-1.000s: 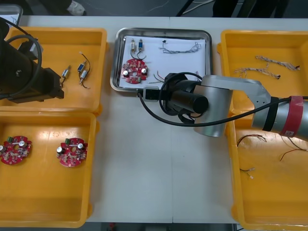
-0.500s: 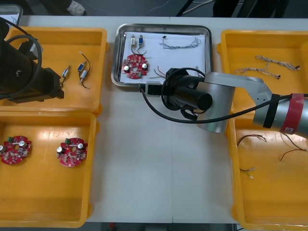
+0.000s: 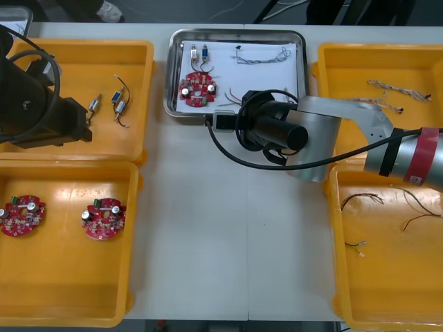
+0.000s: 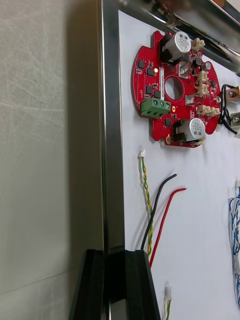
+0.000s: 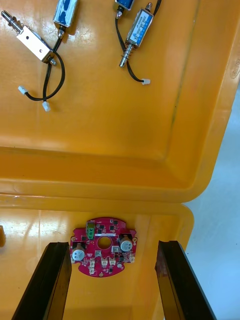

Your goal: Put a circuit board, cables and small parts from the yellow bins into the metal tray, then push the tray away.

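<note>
Right gripper, fingers closed on metal tray's near rim, circuit board and cables inside, left gripper spread above yellow bins

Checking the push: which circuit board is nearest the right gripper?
The circuit board in the metal tray, beyond the right gripper at its rim; the other two lie in the near-left yellow bin.

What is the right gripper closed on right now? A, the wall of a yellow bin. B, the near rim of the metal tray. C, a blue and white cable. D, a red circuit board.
B: in the right wrist view the right gripper grips the near rim of the metal tray, with the circuit board lying inside, clear of it. The left gripper hangs open over the left yellow bins.
</note>
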Robot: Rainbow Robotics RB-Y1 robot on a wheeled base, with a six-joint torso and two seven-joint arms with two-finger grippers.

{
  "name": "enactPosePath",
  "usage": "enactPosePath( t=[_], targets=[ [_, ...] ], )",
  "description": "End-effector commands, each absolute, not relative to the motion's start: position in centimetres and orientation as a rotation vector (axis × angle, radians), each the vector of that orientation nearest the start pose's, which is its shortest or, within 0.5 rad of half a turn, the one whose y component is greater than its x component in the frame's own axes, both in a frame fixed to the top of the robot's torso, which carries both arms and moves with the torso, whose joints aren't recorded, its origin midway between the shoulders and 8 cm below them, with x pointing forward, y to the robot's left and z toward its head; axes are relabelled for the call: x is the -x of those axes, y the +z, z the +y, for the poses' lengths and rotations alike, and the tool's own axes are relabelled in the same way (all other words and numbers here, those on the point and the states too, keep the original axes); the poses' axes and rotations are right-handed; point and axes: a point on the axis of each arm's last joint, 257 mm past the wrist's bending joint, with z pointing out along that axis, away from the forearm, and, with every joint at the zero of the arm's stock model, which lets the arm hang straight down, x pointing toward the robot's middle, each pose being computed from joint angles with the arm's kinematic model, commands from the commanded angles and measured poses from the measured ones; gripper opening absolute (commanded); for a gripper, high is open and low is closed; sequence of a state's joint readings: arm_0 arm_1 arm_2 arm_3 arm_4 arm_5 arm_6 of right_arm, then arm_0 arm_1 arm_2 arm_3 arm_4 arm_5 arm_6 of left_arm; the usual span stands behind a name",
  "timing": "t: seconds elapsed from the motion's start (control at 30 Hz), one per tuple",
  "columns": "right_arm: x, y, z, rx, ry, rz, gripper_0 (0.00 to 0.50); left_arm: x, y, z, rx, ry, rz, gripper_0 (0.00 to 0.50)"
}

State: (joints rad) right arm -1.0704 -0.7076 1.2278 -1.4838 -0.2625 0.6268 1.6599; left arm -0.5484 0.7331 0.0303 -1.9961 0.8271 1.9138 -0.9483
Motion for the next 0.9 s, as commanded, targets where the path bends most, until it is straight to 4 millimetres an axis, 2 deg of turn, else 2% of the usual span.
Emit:
enactPosePath(
  t=[0.03, 0.27, 0.83, 0.87, 0.9],
  targets=[
    [-62.9, -13.5, -2.3, 1.557, -0.597, 1.273, 0.000, -44.6, -12.3, 29.0, 0.222, -0.114, 2.644, 0.500],
    [-63.9, -13.2, -1.9, 1.544, -0.598, 1.269, 0.000, -44.6, -12.3, 29.0, 0.222, -0.114, 2.644, 0.500],
    [-63.6, -12.9, -1.1, 1.548, -0.580, 1.248, 0.000, -44.6, -12.3, 29.0, 0.222, -0.114, 2.644, 0.500],
    [-63.4, -13.0, -0.9, 1.552, -0.577, 1.244, 0.017, -44.6, -12.3, 29.0, 0.222, -0.114, 2.644, 0.500],
    [-63.4, -12.9, -0.8, 1.553, -0.576, 1.239, 0.083, -44.6, -12.3, 29.0, 0.222, -0.114, 2.644, 0.500]
  ],
)
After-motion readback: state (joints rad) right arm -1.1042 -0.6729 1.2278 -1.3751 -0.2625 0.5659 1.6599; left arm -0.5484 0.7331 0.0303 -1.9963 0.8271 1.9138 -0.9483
